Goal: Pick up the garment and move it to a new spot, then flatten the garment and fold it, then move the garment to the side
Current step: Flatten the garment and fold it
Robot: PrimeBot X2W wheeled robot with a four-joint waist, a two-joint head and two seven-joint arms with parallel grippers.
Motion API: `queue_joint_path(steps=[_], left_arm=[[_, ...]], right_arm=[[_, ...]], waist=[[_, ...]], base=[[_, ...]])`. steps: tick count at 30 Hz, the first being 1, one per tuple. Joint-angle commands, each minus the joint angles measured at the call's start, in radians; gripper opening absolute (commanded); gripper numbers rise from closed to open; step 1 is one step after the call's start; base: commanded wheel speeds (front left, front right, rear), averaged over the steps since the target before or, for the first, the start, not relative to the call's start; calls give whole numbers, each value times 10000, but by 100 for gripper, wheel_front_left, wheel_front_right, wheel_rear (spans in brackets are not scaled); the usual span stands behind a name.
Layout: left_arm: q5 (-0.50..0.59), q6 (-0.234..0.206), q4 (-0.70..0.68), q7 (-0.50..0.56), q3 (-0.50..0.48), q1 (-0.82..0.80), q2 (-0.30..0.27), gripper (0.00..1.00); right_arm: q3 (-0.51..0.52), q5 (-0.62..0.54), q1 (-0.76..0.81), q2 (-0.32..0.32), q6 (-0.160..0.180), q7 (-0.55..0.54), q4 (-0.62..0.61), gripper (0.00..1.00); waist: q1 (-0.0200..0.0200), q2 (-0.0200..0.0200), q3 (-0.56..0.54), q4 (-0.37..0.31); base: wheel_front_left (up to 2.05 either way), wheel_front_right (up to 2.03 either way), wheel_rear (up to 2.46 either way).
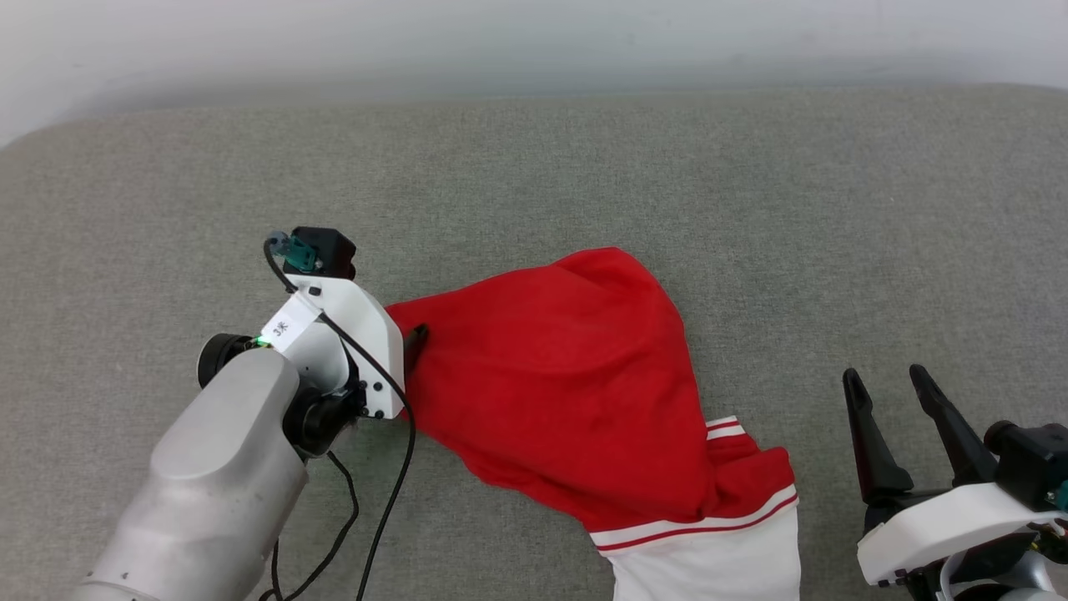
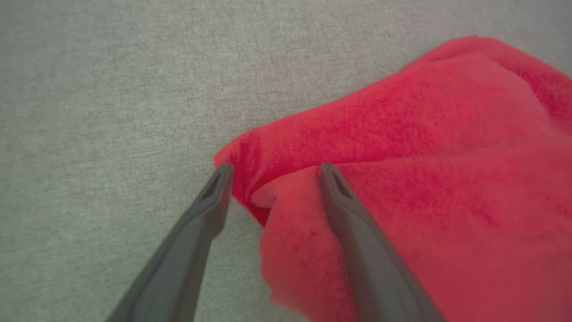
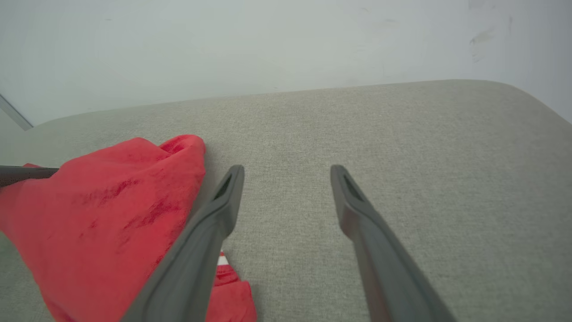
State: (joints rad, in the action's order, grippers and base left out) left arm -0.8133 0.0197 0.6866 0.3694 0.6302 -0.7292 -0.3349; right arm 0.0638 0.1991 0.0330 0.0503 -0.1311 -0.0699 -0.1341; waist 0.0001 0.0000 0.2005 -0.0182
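The garment (image 1: 567, 376) is a crumpled red heap in the middle of the grey surface, with a white sleeve (image 1: 709, 559) and red-and-white stripes at the near edge. My left gripper (image 1: 414, 344) is at the heap's left corner. In the left wrist view it (image 2: 275, 172) is open, and the red corner (image 2: 250, 179) lies between its fingers, one tip beside the cloth and the other over it. My right gripper (image 1: 889, 386) stands open to the right of the garment, apart from it; nothing is between its fingers (image 3: 288, 172), and the garment (image 3: 111, 214) is on their left.
The grey fabric-covered surface (image 1: 534, 184) stretches wide behind and to both sides of the garment, ending at a pale wall (image 1: 534, 42). A black cable (image 1: 392, 492) hangs from my left wrist. The left gripper's finger (image 3: 22, 174) shows at the right wrist view's left edge.
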Motion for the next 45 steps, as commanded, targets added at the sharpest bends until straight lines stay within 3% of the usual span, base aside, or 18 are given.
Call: queue_joint_path(steps=[1, 7, 8, 9, 10, 14, 18, 26, 36, 45], left_arm=[[-23, 65, 100, 95, 35, -125, 51, 100], [-358, 652, 1345, 1738, 589, -172, 369, 100], [-414, 717, 1488, 1861, 660, -141, 441, 71], [-426, 767, 1581, 1831, 702, -150, 497, 31], [-400, 814, 1644, 1781, 756, -169, 550, 0], [69, 744, 1713, 442, 746, -649, 528, 0], [716, 362, 1697, -1315, 751, -1089, 583, 0], [1793, -13, 877, -3764, 1247, -1415, 1186, 0], [2726, 412, -887, -3612, 3317, 283, 1971, 0], [2753, 787, -2363, -3057, 4912, 2040, 2059, 0]], right_arm=[[-5, 51, -136, 0, 7, 52, 14, 100], [-53, 189, -283, 0, 7, 145, 230, 100], [-52, 207, -303, 0, 7, 166, 261, 100], [-58, 224, -325, 0, 7, 180, 284, 100], [-50, 236, -337, 1, 7, 196, 305, 100], [-9, 278, -324, 0, 7, 233, 416, 100], [-23, 353, -289, 0, 7, 249, 539, 100], [-28, 418, -177, 0, 7, 279, 663, 100], [-6, 546, -73, 1, 7, 332, 749, 100], [16, 540, 41, 0, 7, 379, 799, 100]], waist=[[-1, 0, 67, -50], [-1, 0, 201, -158], [-1, 0, 215, -173], [-1, 0, 225, -186], [-1, 0, 233, -197], [-1, 0, 189, -179], [-1, 0, 8, -112], [-1, 0, -308, -21], [-1, 0, -511, 10], [-1, 0, -791, 15]], base=[[0, 0, 0], [0, 0, 0], [0, 0, 0], [0, 0, 0], [0, 0, 0], [0, 0, 0], [0, 0, 0], [0, 0, 0], [0, 0, 0], [0, 0, 0]])
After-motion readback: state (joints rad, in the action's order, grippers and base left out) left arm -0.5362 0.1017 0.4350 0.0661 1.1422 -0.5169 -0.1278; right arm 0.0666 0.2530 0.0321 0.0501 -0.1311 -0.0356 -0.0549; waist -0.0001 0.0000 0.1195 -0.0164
